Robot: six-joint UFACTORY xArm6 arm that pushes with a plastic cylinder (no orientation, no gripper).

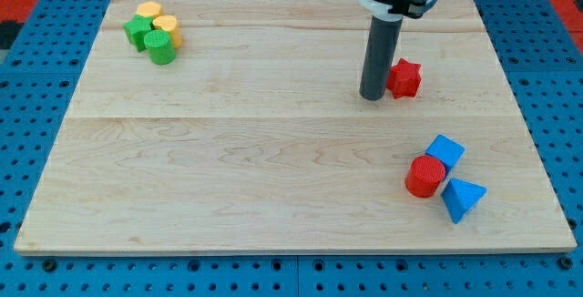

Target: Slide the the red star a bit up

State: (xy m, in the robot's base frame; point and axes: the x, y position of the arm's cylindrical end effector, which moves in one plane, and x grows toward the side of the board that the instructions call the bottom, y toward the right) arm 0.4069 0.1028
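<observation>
The arm came down from the far edge of the view as a straight dark rod, upright, and my tip (372, 97) rested on the board just left of the red star (404, 78), close enough that whether the two touched could not be told. The rod carried no jaws, so there was nothing spread or pinching.

The red star sat in the far right part of the wooden board (273, 179), well apart from the other blocks. No container was on the board.

At the near right lay a cluster: a red cylinder (424, 176) touching a blue cube (445, 150) just beyond it, with a blue triangular block (462, 198) on its right (pointing toward the near edge). In the far left corner four pieces huddled together: a yellow block (148, 11), a second yellow block (168, 28), a green block (138, 31) and a green cylinder (160, 47).

The board lay on a blue perforated table (36, 97).
</observation>
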